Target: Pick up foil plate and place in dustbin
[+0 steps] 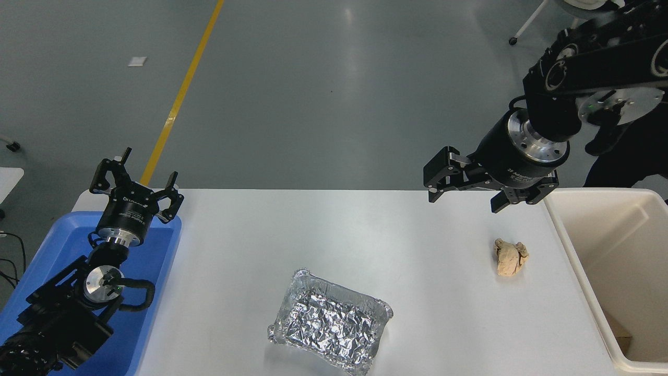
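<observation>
Starting at the lower left of the frame, the left hand (136, 189) sits parked over a blue tray (156, 250), its fingers spread apart and holding nothing. Toward the lower centre, the foil plate (330, 321) lies flat on the white tabletop (323, 235), untouched, so by the look of it no part of the task is done: the grasp, the lift and the carry to the bin all remain. Further right, a small beige paper wad (511, 257) rests on the tabletop, well apart from the plate. Above it, at the upper right, the right hand (466, 196) hangs in the air over the tabletop's far edge, fingers spread and empty, angled down and leftward. At the right edge stands the dustbin (579, 250), its opening clear of the arm.
</observation>
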### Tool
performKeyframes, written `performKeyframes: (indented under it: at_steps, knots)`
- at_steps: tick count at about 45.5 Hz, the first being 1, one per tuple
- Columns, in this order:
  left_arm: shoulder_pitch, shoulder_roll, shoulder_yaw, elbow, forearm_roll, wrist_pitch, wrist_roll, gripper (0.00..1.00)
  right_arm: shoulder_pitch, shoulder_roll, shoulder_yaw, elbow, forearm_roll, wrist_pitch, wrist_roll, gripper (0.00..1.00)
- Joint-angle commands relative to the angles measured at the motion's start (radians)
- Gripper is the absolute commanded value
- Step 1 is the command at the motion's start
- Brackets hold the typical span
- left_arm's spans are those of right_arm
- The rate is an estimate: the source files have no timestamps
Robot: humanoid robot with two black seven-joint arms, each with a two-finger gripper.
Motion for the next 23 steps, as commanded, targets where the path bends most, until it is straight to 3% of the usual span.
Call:
performKeyframes:
  at_steps: [1,23]
  knots:
    - [0.000,0.000,0.000,0.000,0.000,0.000,0.000,0.99,-0.003,0.000,-0.004,-0.001,0.002,0.000,0.002,1.00]
    - [0.000,0.000,0.000,0.000,0.000,0.000,0.000,0.99,-0.222,0.060,0.028,-0.003,0.007,-0.047,0.000,1.00]
